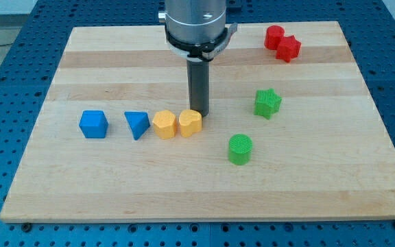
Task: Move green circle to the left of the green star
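The green circle (240,149) stands on the wooden board right of centre. The green star (267,103) stands above it and a little to the view's right. My tip (200,114) is at the end of the dark rod, left of both green blocks. It touches or nearly touches the top right of a yellow block (190,123). The tip is about a block's width to the upper left of the green circle.
A second yellow block (164,125) sits against the first. A blue triangle (137,125) and a blue cube (93,124) continue the row to the view's left. Two red blocks (274,37) (289,48) stand at the top right. The board's edge (204,218) runs along the bottom.
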